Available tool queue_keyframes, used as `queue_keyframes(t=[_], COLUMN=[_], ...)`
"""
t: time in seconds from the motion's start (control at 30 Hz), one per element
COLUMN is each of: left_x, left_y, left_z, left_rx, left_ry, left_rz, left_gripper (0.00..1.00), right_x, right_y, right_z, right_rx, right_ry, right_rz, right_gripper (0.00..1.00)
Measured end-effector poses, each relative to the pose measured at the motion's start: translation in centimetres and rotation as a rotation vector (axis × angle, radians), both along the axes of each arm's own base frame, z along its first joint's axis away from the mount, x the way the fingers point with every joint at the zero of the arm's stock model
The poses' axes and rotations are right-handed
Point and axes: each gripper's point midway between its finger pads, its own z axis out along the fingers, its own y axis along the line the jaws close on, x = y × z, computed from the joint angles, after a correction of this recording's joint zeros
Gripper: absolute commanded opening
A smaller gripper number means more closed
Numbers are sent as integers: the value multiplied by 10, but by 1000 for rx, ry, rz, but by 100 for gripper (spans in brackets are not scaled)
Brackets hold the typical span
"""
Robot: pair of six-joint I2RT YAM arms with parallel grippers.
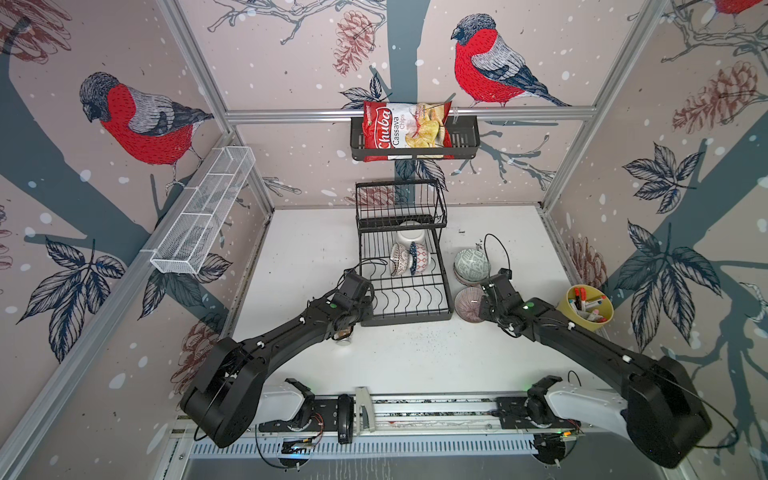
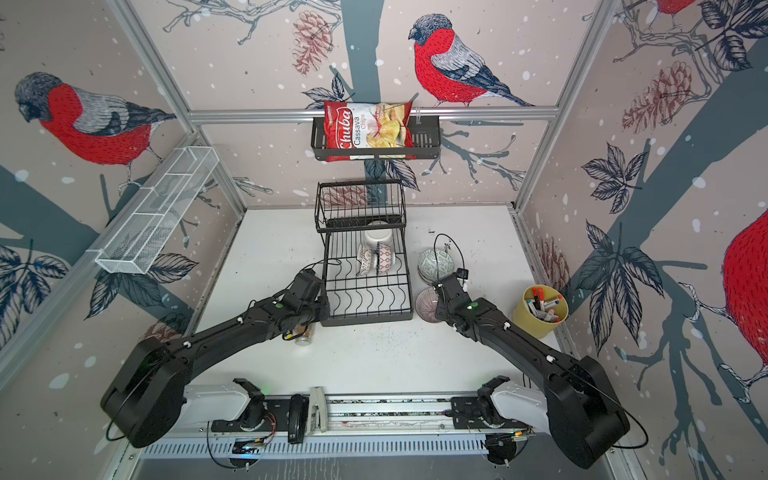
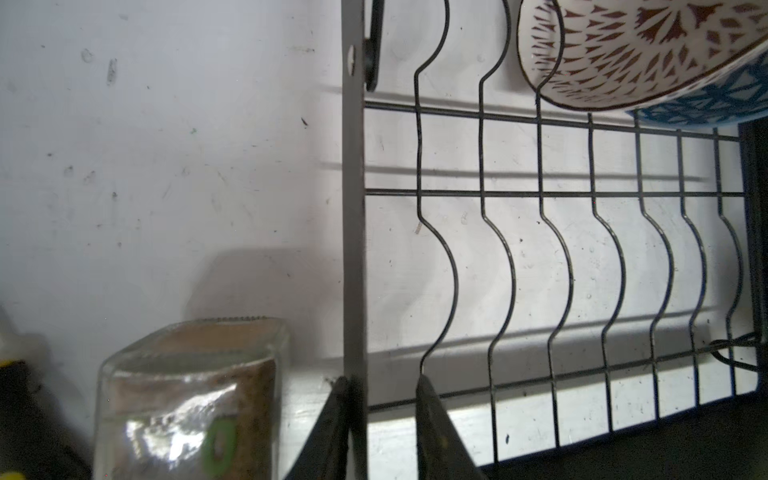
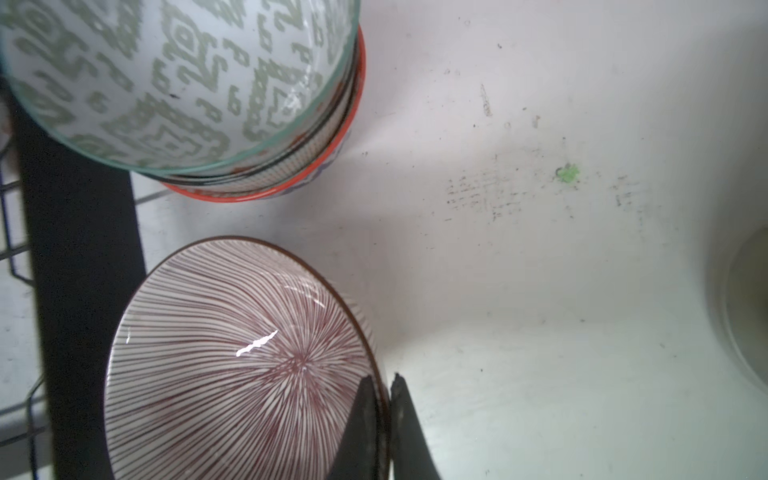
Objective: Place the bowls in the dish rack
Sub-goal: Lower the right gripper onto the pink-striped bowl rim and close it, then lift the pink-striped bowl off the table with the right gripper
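Right wrist view shows the right gripper [image 4: 382, 376] pinched tight on the rim of the maroon-striped bowl [image 4: 232, 353], one finger inside and one outside. A rim pinch like this would let the bowl be tipped on edge for a slot. The bowl sits on the table [image 4: 540, 291] just right of the dish rack [image 1: 405, 320], at its near right corner.

The left gripper [image 3: 381, 376] straddles the rack's left side rail [image 3: 354, 208] with its jaws narrowed round it, probably to steady the rack. They do not clamp it yet, as they are still closing.

In both top views a white bowl [image 1: 409, 237] and two patterned bowls [image 1: 400, 259] stand in the far slots, and the near slots are free. A stack topped by a grey-green bowl [image 1: 471, 264] sits just beyond the striped one, close enough to be knocked on the lift. A spice jar [image 3: 187, 395] lies beside the left gripper, and a yellow pot of markers [image 1: 586, 307] stands further right, clear of the path
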Motion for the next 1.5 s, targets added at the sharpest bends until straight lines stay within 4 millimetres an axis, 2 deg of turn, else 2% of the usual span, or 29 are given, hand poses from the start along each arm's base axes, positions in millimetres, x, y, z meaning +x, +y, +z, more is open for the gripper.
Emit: queue_keyframes(t=[0.3,0.53,0.83,1.03,1.33,1.5], left_x=[-2,-3,-3,-2,-4,-5], left_y=[2,-3,-12,-17,-19,-19], left_z=[-3,-4,-6,-4,-1,-1], left_rx=[-10,21,34,22,-12,-26], left_ry=[0,-31,-47,-58,-85,-90], left_rz=[27,14,7,1,8,14], left_gripper=[6,0,0,0,0,0], right_x=[-5,-5,-4,-1,4,9], right_y=[2,-1,-1,6,30,49], right_z=[23,38,43,57,83,86], right_rx=[-63,-92,-117,-117,-123,-139], right_ry=[-36,-67,-77,-104,-160,-167], right_rz=[-4,-27,-26,-13,38,76], right_gripper=[0,0,0,0,0,0])
